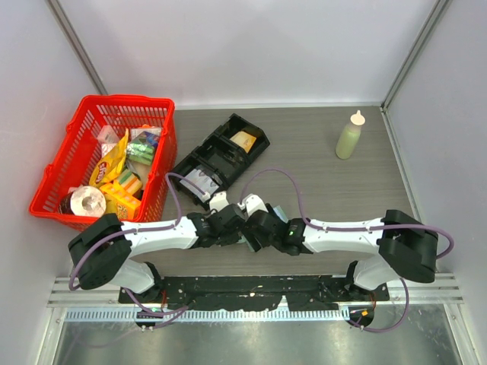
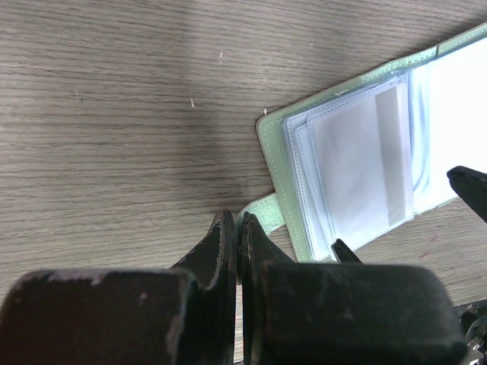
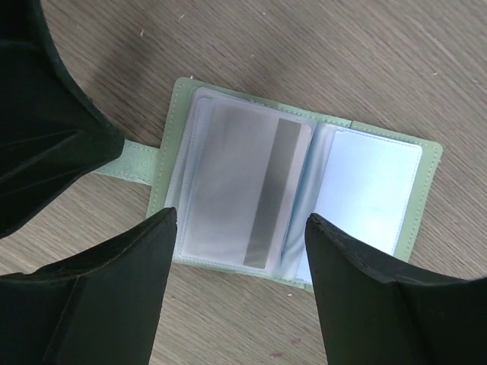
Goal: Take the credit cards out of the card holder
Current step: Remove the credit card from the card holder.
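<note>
Left gripper (image 2: 240, 228) is fully closed, pinching the strap (image 2: 262, 205) of the holder (image 2: 275, 163). This grip appears to anchor the holder against the counter (image 2: 114, 114). The holder lies open and flat at centre counter, between both arms. Clear sleeves face up. One holds a card (image 3: 236, 182) with a grey stripe, and a blue card (image 3: 373, 190) fills the right leaf. Right gripper (image 3: 240, 220) hangs above with jaws wide and empty, straddling the striped card, apparently placed to descend and draw it out.
</note>
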